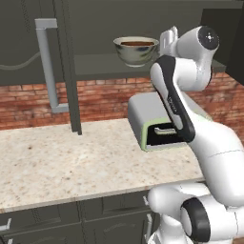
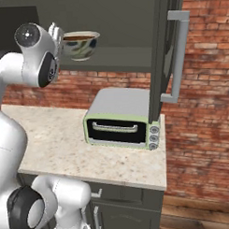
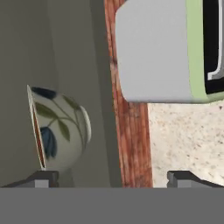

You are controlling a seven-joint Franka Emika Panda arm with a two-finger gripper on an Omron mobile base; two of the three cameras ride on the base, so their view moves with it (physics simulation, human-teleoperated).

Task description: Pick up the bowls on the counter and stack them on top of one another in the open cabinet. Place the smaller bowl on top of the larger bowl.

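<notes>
At upper left of the left base view, cabinet (image 1: 62,71) door open. Centre top, on the shelf — large bowl (image 1: 136,51) with small brown bowl (image 1: 136,43) nested inside. Just right of them, gripper (image 3: 113,178) — jaws spread wide, holding nothing. Lower right, toaster oven (image 1: 152,121) on counter (image 1: 71,162).

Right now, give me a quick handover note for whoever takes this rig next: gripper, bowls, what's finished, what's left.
Gripper: open, holding nothing, up by the cabinet shelf.
Larger bowl: sits on the shelf of the open cabinet, pale with a leaf pattern.
Smaller bowl: its reddish-brown rim shows inside the larger bowl, so the stack looks made.
Counter: no bowls on it in these views; a toaster oven stands there.
Left: apparently just pulling the arm back from the shelf without bumping the bowls.
</notes>
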